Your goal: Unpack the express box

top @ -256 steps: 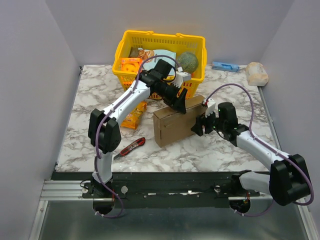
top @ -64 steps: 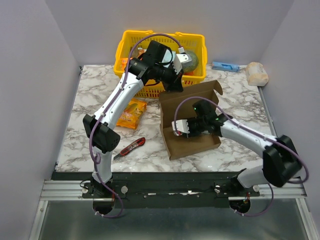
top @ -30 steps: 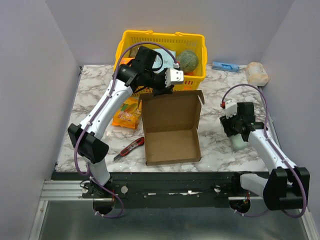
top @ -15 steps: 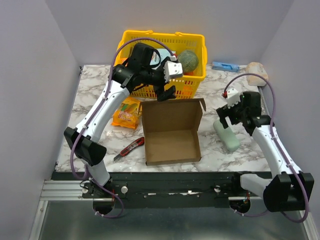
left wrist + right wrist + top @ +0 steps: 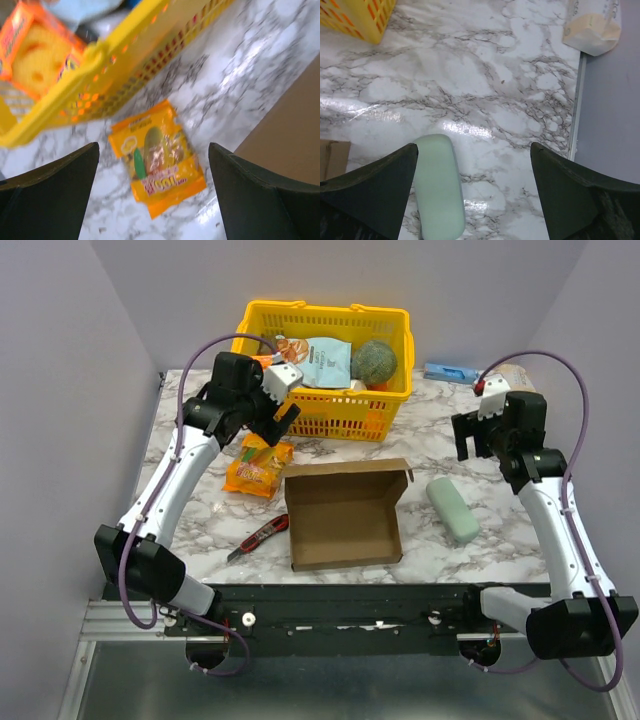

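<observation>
Both arms had been drawn back from the express box (image 5: 345,515), left open and empty between the left gripper (image 5: 153,147) and right gripper (image 5: 472,146), both spread wide and unladen, the pale green bar (image 5: 439,187) apparently having been unpacked and laid just beneath the right one.

One express box (image 5: 343,515). One yellow basket (image 5: 325,312); visible inside: one green round item (image 5: 373,362), one pale blue pouch (image 5: 325,355), one orange carton (image 5: 35,47). On tabletop (image 5: 200,530): one orange snack packet (image 5: 257,465), one red utility knife (image 5: 258,538), one pale green bar (image 5: 453,509), one blue packet (image 5: 449,372), one beige lump (image 5: 592,32).
</observation>
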Robot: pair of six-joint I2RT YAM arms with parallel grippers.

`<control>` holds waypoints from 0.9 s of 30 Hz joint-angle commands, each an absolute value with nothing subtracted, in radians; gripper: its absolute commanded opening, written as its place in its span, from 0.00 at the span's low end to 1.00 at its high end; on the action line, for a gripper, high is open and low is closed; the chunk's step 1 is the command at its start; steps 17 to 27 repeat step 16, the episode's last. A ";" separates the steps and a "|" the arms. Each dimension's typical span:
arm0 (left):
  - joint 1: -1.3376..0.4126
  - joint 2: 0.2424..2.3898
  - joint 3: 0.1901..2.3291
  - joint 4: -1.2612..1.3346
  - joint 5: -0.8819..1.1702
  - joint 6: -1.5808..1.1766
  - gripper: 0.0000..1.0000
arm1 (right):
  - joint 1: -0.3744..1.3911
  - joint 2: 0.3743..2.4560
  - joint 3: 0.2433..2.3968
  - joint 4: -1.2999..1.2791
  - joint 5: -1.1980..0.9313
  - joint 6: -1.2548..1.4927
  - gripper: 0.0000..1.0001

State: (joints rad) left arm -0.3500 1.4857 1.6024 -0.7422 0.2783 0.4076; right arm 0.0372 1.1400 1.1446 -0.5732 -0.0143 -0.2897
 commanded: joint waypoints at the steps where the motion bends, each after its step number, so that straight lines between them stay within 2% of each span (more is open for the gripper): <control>1: -0.240 1.416 1.482 -0.690 0.075 0.262 0.99 | 0.032 1.147 1.236 -0.664 0.087 -0.215 1.00; 8: 0.021 1.440 1.545 -0.674 0.080 0.099 0.99 | 0.031 1.186 1.493 -0.695 0.167 -0.158 1.00; 11: 0.095 1.414 1.516 -0.565 0.104 0.005 0.99 | 0.032 1.229 1.587 -0.753 0.164 -0.135 1.00; 16: 0.098 1.342 1.362 -0.416 0.188 -0.064 0.99 | 0.031 1.230 1.620 -0.788 0.219 -0.155 1.00; 27: 0.098 1.342 1.362 -0.416 0.188 -0.064 0.99 | 0.031 1.230 1.620 -0.788 0.219 -0.155 1.00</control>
